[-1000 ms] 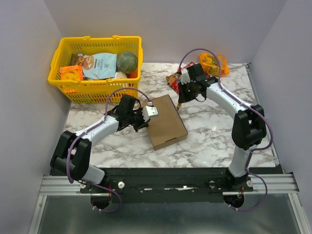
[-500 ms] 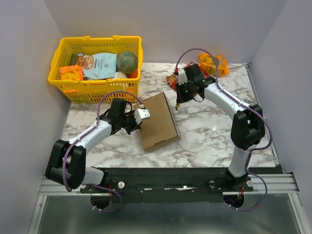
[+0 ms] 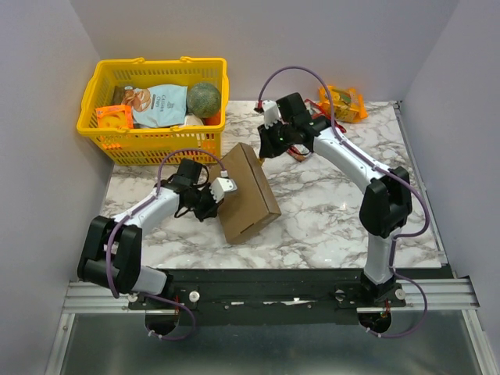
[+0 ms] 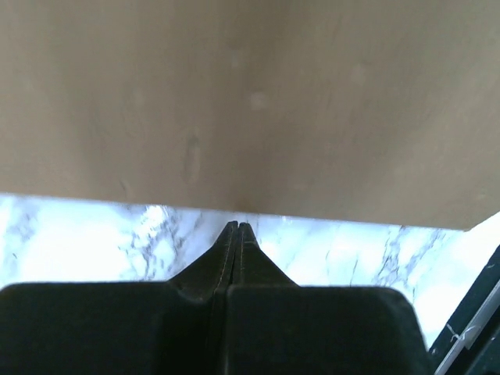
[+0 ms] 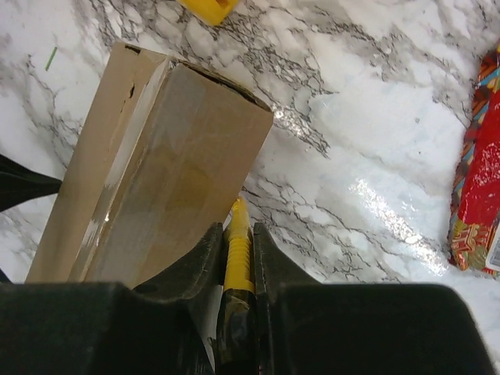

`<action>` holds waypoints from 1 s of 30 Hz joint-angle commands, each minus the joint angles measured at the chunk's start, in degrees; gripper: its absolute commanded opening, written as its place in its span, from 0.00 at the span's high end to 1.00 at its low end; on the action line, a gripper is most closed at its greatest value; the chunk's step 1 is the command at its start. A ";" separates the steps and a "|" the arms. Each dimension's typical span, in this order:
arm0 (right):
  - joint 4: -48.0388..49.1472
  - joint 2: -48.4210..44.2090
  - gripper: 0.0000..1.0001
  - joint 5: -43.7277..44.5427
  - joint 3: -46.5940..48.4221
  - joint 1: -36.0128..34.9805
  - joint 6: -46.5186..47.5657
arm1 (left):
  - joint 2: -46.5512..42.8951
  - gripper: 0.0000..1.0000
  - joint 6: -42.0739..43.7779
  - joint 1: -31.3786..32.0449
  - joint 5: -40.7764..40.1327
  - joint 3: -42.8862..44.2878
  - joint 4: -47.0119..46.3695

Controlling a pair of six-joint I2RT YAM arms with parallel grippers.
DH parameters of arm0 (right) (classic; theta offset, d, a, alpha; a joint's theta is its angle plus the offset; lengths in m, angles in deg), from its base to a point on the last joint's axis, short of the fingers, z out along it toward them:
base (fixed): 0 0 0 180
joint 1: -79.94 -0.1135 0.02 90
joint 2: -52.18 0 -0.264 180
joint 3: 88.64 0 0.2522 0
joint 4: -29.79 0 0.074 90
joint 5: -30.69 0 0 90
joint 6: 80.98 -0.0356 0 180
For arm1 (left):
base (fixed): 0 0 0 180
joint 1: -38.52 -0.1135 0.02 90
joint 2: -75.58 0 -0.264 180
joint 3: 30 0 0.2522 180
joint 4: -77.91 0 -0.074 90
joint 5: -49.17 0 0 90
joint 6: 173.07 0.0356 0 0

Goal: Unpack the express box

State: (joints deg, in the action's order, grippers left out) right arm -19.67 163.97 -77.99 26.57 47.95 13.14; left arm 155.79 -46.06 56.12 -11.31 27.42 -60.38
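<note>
The express box (image 3: 248,195), plain brown cardboard, stands tilted up on its left long edge on the marble table. My left gripper (image 3: 216,192) is shut and empty, its tip against the box's left side; in the left wrist view the box (image 4: 250,101) fills the top above the closed fingertips (image 4: 237,228). My right gripper (image 3: 266,148) is shut on a yellow cutter (image 5: 238,242) and sits at the box's far end. In the right wrist view the cutter's tip touches the end face of the box (image 5: 156,172), beside a taped seam.
A yellow plastic basket (image 3: 101,125) with snack bags and a round green fruit stands at the back left, its corner close to the box. An orange snack pack (image 3: 341,101) lies at the back right. A red packet (image 5: 476,195) lies to the right of my right gripper.
The box has slid left and tipped up onto its left edge. My left gripper has drawn back left with it. My right gripper has moved left to the box's far end.
</note>
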 commanded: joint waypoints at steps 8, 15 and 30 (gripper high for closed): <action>-2.26 1.07 1.00 -11.82 3.14 -2.73 1.24 | 5.93 1.00 -2.38 7.44 4.32 3.45 -2.89; -4.90 -1.31 0.99 -8.92 2.70 -2.73 5.62 | 9.79 0.98 -2.05 13.32 3.89 5.99 -6.59; -6.75 -3.07 1.00 -13.49 1.91 -3.96 5.72 | 0.84 0.67 13.51 13.95 2.39 5.21 13.79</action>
State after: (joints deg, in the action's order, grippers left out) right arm -23.98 163.16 -89.16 29.68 44.69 18.13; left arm 160.44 -39.92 70.99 -7.66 33.86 -54.96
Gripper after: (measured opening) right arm 0.250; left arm 0.304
